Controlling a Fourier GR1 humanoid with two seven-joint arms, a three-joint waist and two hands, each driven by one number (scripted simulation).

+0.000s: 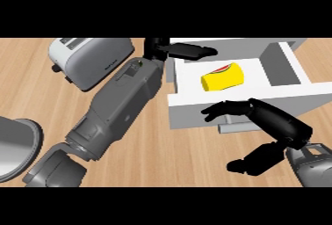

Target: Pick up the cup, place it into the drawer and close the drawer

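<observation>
yellow plastic cup already lying in open white drawer, left hand relaxed at drawer's back-left corner, right hand uncurled touching drawer's front edge, only closing left imo

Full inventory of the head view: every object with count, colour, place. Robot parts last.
cup: one, yellow with a red and green mark, lying inside the open drawer
drawer: one, white, pulled open at upper right
toaster: one, silver and white, upper left on the counter
round metal vessel: one, grey, cut off by the left edge
counter: one, light wood, under everything
left hand: one, black, at the drawer's back left corner, grey forearm crossing the counter
right hand: one, black, fingers at the drawer's front panel
</observation>
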